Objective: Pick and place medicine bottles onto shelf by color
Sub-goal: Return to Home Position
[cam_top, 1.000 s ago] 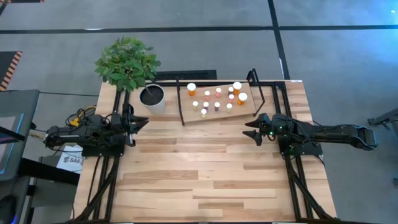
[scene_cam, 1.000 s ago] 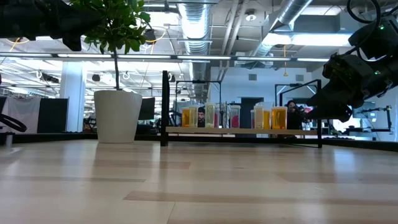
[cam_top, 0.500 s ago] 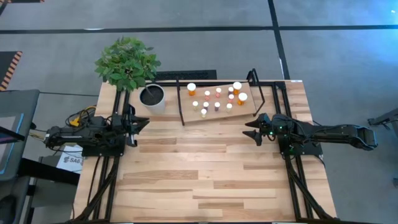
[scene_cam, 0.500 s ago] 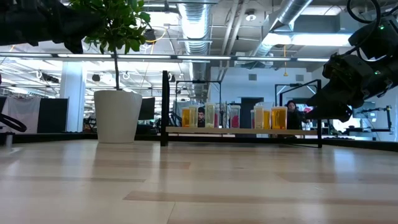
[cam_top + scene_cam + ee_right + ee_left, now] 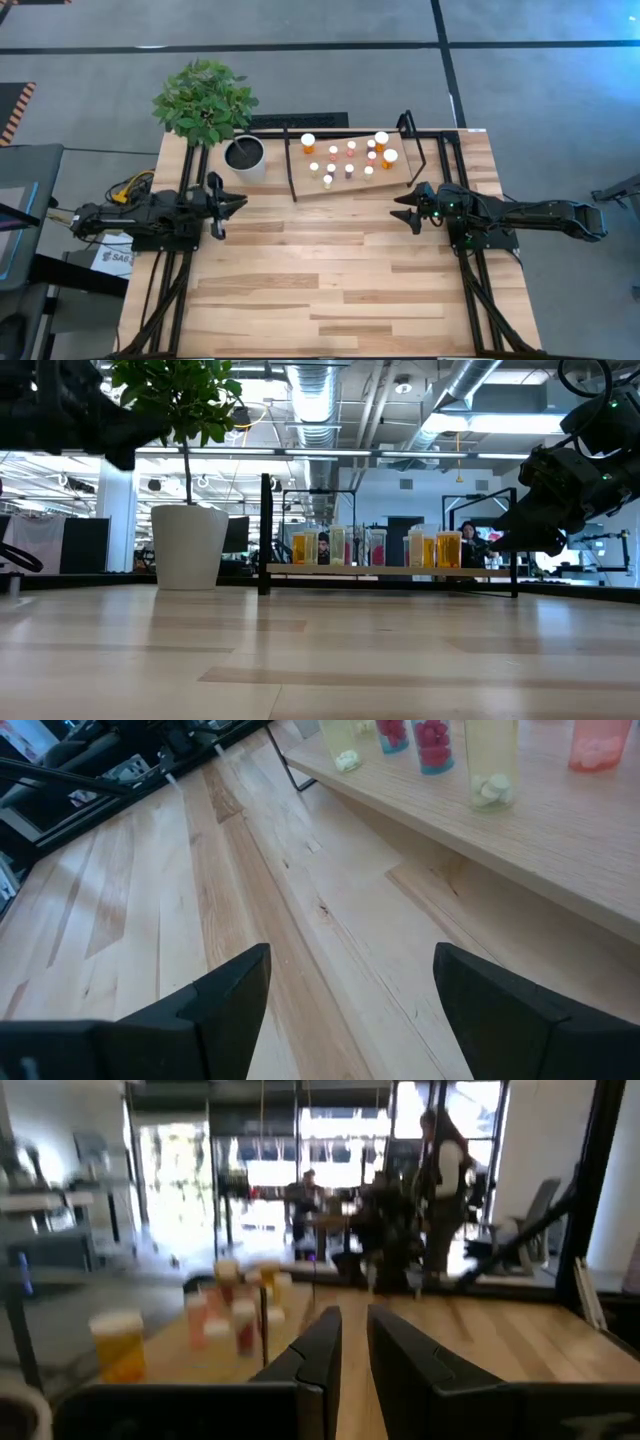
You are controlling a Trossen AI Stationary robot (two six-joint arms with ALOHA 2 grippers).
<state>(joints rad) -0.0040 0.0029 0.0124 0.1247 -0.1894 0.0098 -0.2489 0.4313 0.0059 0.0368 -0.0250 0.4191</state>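
White-capped orange, pinkish-red and pale medicine bottles (image 5: 349,158) stood clustered on the light wooden shelf (image 5: 301,172), upper centre of the high view. Below it, the left gripper (image 5: 236,202), fingers narrowly parted, and the right gripper (image 5: 402,212), fingers spread wide, hovered at mid-frame left and right.

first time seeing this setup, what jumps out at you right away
The cluster of white-capped medicine bottles, orange, pink and pale, stands out first; they sit on the small wooden shelf at the far edge of the table. Next to it, toward the left arm's side, a leafy plant rises from a white pot. The left gripper and the open right gripper hover at opposite sides, holding nothing.
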